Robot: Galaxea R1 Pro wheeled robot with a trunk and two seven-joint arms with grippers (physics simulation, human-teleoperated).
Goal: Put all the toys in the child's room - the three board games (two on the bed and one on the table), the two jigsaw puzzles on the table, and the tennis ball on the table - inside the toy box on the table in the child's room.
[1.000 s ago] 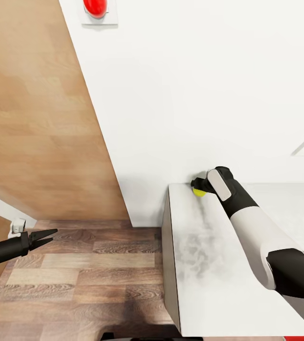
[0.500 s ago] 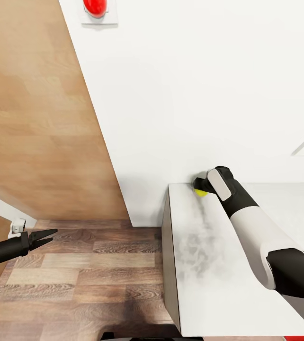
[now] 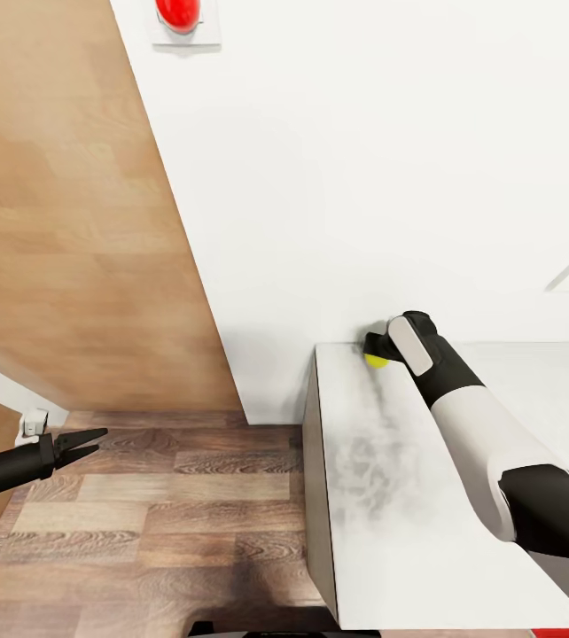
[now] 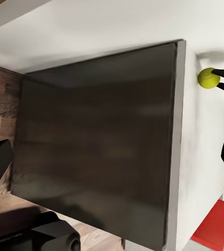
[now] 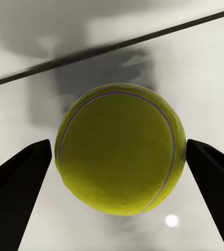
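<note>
The tennis ball [image 3: 374, 361], small and yellow-green, rests on the light grey table [image 3: 382, 514] at its far left corner, close against the white wall. My right gripper [image 3: 371, 347] reaches along the tabletop to it, and its black fingertips [image 5: 25, 172] are on both sides of the tennis ball [image 5: 121, 149], but only the right one touches it, so it is not yet shut on the ball. The left wrist view looks at the table's dark end panel [image 4: 96, 141], with the tennis ball [image 4: 208, 78] on top between two black prongs. My left gripper [image 3: 94, 440] hangs open over the plank floor, far left of the table, holding nothing.
A brown wooden door [image 3: 63, 221] stands open at the left, beside the white wall with a red round knob [image 3: 179, 12]. Wood-plank floor [image 3: 160, 514] lies between the door and the table. A red flat edge [image 4: 212, 231] shows at the table's near end.
The right gripper's fingers have drawn in slightly around the ball. Nothing else has moved.
</note>
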